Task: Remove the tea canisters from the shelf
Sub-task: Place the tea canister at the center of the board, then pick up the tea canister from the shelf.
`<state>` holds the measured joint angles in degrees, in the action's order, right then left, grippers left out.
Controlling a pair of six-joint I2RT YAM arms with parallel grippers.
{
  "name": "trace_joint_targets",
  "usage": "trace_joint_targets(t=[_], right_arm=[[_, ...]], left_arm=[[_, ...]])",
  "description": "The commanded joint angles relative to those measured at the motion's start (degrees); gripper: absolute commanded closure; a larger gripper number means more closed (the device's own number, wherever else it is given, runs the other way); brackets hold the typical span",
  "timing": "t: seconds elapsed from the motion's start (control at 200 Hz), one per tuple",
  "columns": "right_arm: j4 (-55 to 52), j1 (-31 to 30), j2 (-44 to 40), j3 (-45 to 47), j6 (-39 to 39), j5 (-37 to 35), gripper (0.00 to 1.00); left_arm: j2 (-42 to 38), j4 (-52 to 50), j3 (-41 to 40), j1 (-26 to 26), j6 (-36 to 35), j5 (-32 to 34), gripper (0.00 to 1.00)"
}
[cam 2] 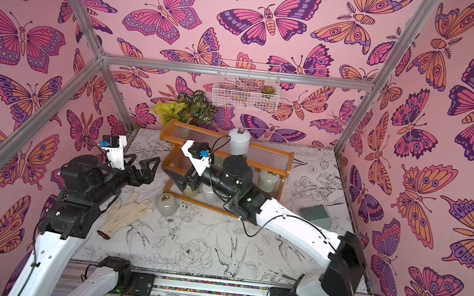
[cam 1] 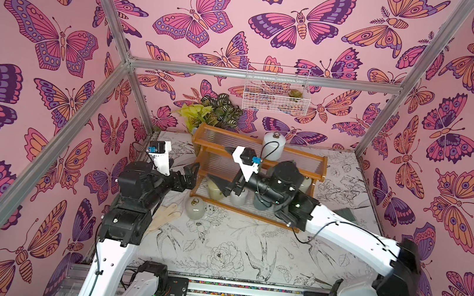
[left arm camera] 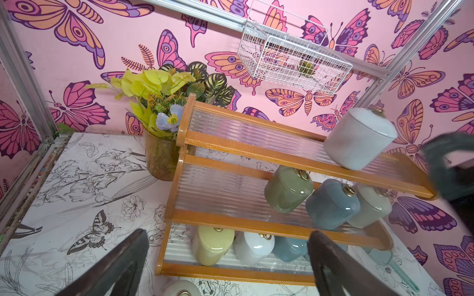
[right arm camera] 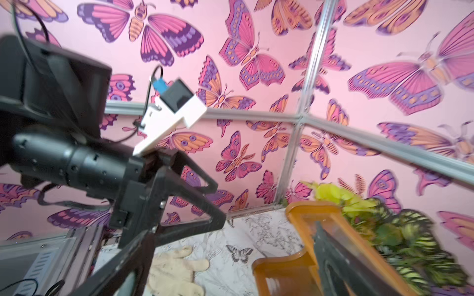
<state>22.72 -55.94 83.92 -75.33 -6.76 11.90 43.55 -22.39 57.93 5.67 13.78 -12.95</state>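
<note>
While your left end effector (cam 2: pixel 142 166) and right end effector (cam 1: pixel 225 167) are hanging open and empty, you're seeing glossy, gold-ringed tea canisters (left arm camera: pixel 288 189) sitting across the shelf's (left arm camera: pixel 256 225) three tiers, one pale canister (cam 1: pixel 195 208) standing on the worktop (cam 1: pixel 233 246) beside it.

My left arm (cam 1: pixel 111 262) and right arm (cam 1: pixel 342 232) have white shells on the long links and black joint housings. Each wrist bears a white bracket (cam 1: pixel 249 168) with a black camera, blue plug, thin black cable (cam 1: pixel 263 147). My jaws are black triangular frames.
</note>
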Motion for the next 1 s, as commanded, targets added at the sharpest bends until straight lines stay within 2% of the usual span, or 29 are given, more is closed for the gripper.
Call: trace_joint_targets(t=[0.0,0.165,0.28,0.531,0.726,0.906,0.996], right_arm=[[-7.81,-0.13,-4.58,-2.15,-3.76,-7.31,0.01],[-13.59,0.19,-9.77,-4.10,-10.71,-20.58,0.01],[-20.11,3.42,-10.63,-6.29,-11.18,-23.92,0.01],[-22.64,16.44,-10.41,-4.45,-3.30,-14.02,0.01],[-22.19,18.29,-7.71,-4.74,-3.27,-8.48,0.01],[-18.24,19.64,-4.81,-3.81,-2.54,-8.41,0.01],[-16.17,20.46,-3.47,-3.34,-2.72,-8.46,0.01]], left_arm=[[-0.37,1.17,-0.40,0.21,-0.09,-2.26,0.00],[0.20,1.21,1.23,0.15,1.07,-5.80,0.00],[0.57,1.37,2.72,0.18,2.23,-9.05,0.00],[0.26,4.50,2.62,0.19,3.58,-15.62,0.00],[0.16,7.96,0.98,0.21,3.89,-23.66,0.00],[1.09,11.64,-0.01,0.20,5.30,-31.17,0.00],[1.95,12.12,0.07,0.20,5.98,-31.96,0.00]])
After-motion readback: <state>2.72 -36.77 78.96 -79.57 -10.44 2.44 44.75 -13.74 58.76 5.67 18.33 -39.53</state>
